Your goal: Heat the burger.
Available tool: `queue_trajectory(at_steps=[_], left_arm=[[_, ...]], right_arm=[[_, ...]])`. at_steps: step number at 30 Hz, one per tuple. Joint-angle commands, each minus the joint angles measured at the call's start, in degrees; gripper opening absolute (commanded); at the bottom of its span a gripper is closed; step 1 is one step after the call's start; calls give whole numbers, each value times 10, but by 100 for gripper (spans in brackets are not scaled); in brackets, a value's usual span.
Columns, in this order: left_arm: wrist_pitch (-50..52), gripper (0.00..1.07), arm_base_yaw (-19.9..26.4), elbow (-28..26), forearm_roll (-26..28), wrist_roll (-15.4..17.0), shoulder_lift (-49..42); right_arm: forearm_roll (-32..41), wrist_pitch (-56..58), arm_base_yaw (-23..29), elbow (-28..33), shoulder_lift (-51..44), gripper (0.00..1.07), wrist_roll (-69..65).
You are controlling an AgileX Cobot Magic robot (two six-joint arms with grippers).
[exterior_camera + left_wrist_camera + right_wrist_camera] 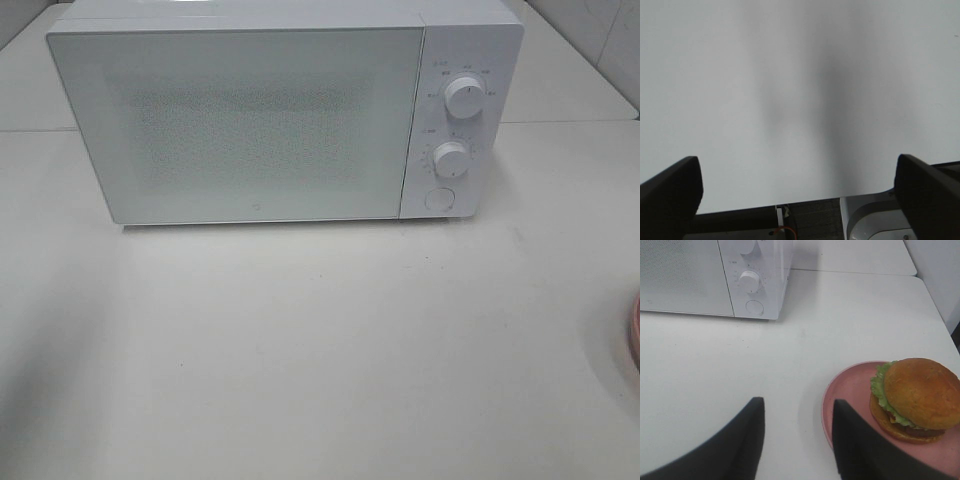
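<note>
The burger (917, 397), with a golden-brown bun and green lettuce, sits on a round pink plate (850, 390) in the right wrist view. My right gripper (797, 440) is open just beside the plate, with one finger (860, 450) over its rim and nothing between the jaws. The white microwave (250, 120) stands at the back of the table with its door shut. My left gripper (797, 190) is open wide over bare white table and holds nothing. Neither gripper shows in the exterior high view, where the burger is out of frame.
Two round knobs (464, 97) and a round button (438, 198) sit on the microwave's right panel. Only a sliver of the pink plate (634, 335) shows at the right edge of the exterior high view. The white table (300, 350) stretches in front of the microwave.
</note>
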State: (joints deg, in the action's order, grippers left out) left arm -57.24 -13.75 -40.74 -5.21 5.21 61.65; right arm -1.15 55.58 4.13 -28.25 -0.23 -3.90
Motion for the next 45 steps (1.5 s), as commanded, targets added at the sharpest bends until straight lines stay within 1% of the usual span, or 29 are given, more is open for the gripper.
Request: queue_trajectory(at_steps=[1,3,5,6,8,9,10,12,13,15,16,17,19,20,22,23,24,25,27,28,29,30,33,37,39,40,41,42,45], left_arm=[[-18,97,48,2,17,-8,-23],[-38,97,77,11,16,-9,-64],[-48,97,77,17,13,-9,-78],[-62,97,77,28,11,-9,-110],[-66,97,77,36,11,-9,-127],[-65,97,77,54,11,-9,-164],[-65,97,77,54,11,-9,-164],[-58,97,77,81,11,-9,-229],[-58,97,77,81,11,-9,-229],[-54,97,77,103,8,-9,-299],[-54,97,77,103,8,-9,-299],[-45,97,77,107,7,-10,-348],[-45,97,77,107,6,-11,-368],[-45,97,77,107,2,-11,-410],[-44,97,77,108,-1,-11,-433],[-44,97,77,108,-3,-11,-475],[-44,97,77,108,-3,-11,-475],[-44,97,77,108,1,-11,-517],[-44,97,77,108,3,-9,-534],[-44,97,77,108,14,-6,-572],[-44,97,77,108,14,-6,-572],[-44,97,77,108,22,-7,-610],[-48,97,77,105,22,-7,-633],[-42,97,78,105,22,-7,-629],[-41,97,103,105,18,-8,-631],[-41,97,103,105,18,-8,-631],[-39,97,131,105,18,-8,-631],[-39,97,142,105,18,-8,-632],[-39,97,146,105,18,-8,-632]], right_arm=[[-2,-6,-3,2,-16,43,5],[-2,-6,-3,2,-16,43,5],[-2,-6,-3,2,-16,43,5],[-2,-6,-3,2,-16,43,5],[-2,-6,-3,2,-16,43,5],[-2,-6,-3,2,-16,43,5],[-2,-6,-3,2,-16,43,5],[-2,-6,-3,2,-16,43,5],[-2,-6,-3,2,-16,43,5],[-2,-6,-3,2,-16,43,5],[-2,-6,-3,2,-16,43,5],[-2,-6,-3,2,-16,43,5],[-2,-6,-3,2,-16,43,5],[-2,-6,-3,2,-16,43,5],[-2,-6,-3,2,-16,43,5],[-2,-6,-3,2,-16,43,5],[-2,-6,-3,2,-16,43,5],[-2,-6,-3,2,-16,43,5],[-2,-6,-3,2,-16,43,5],[-2,-6,-3,2,-16,43,5],[-2,-6,-3,2,-16,43,5],[-2,-6,-3,2,-16,43,5],[-2,-6,-3,2,-16,43,5],[-2,-6,-3,2,-15,43,5],[-2,-6,-3,2,-15,43,5],[-2,-6,-3,2,-15,43,5],[-2,-6,-3,2,-15,43,5],[-2,-6,-3,2,-15,43,5],[-2,-6,-3,2,-15,43,5]])
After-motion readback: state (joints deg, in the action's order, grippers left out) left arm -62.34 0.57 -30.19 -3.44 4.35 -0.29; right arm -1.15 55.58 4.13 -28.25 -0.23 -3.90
